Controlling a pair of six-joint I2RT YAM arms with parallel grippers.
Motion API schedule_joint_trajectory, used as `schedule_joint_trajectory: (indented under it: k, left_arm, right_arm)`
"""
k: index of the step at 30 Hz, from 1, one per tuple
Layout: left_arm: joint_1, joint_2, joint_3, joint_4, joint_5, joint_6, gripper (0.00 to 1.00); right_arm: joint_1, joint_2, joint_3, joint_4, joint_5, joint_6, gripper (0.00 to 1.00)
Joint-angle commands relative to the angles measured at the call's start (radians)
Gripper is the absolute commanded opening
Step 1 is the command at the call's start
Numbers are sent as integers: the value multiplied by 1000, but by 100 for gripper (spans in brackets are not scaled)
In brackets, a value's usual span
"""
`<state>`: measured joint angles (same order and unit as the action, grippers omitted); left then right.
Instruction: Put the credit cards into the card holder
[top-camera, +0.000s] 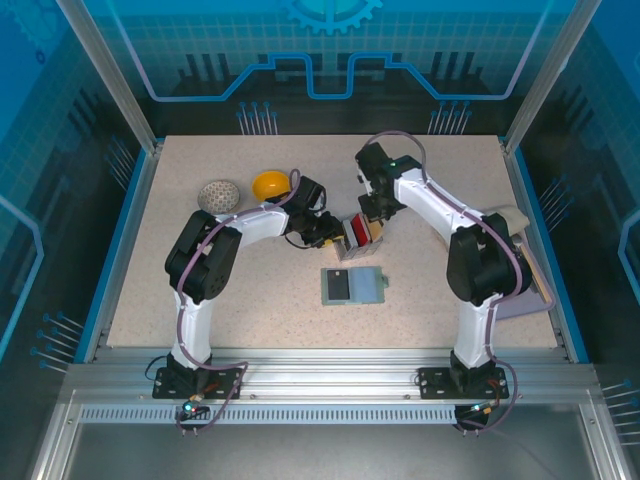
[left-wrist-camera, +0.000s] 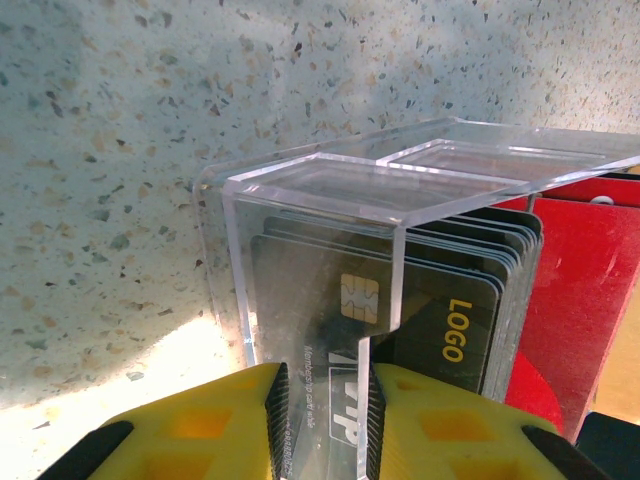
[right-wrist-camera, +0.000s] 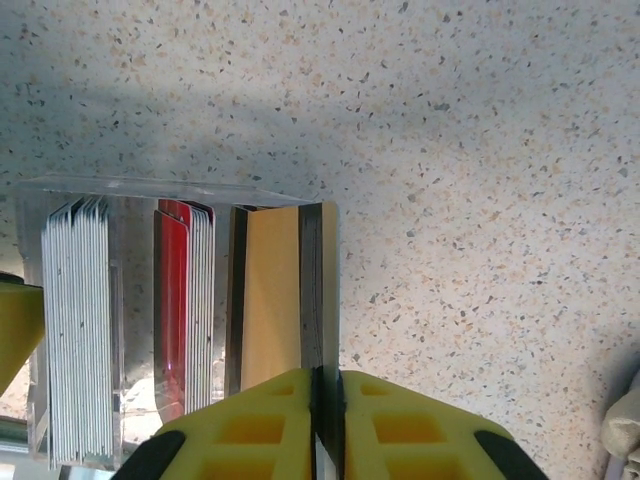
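The credit cards stand on edge in a clear acrylic rack (top-camera: 358, 232) at mid-table: white ones (right-wrist-camera: 78, 330), red ones (right-wrist-camera: 172, 300), a tan one (right-wrist-camera: 272, 290) and black ones (right-wrist-camera: 312, 290). My right gripper (right-wrist-camera: 327, 375) is closing on the thin black card edge at the rack's end wall. My left gripper (left-wrist-camera: 322, 385) is shut on the rack's clear left end panel (left-wrist-camera: 300, 230), behind which sits a black chip card (left-wrist-camera: 450, 320). The card holder (top-camera: 352, 285) lies open and flat in front of the rack, with a dark card on its left half.
A yellow bowl (top-camera: 270, 184) and a white perforated bowl (top-camera: 218, 195) sit behind the left arm. A beige object (top-camera: 515, 225) and a pale sheet (top-camera: 522, 300) lie by the right edge. Blue rails border the table.
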<state>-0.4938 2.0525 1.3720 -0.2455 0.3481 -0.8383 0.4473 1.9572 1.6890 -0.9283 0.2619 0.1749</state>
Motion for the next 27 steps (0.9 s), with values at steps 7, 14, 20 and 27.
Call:
schedule_joint_trajectory:
  k: [7,14,20,27]
  left_arm:
    - [6,-60,-40,-51,-13,16,31]
    - [6,-172,-92,-22,-43,12,43]
    - [9,-314,-166,87,-11,-28,58]
    - [14,-383,-244,441,211,-178,67]
  right_arm:
    - [-8,-111,-7,-22,-104,35,9]
    - [-80,-269,-159,126,-391,150,5]
    - [-176,-435,-340,329,-678,303,4]
    - [-234,-519,-462,501,-874,451,4]
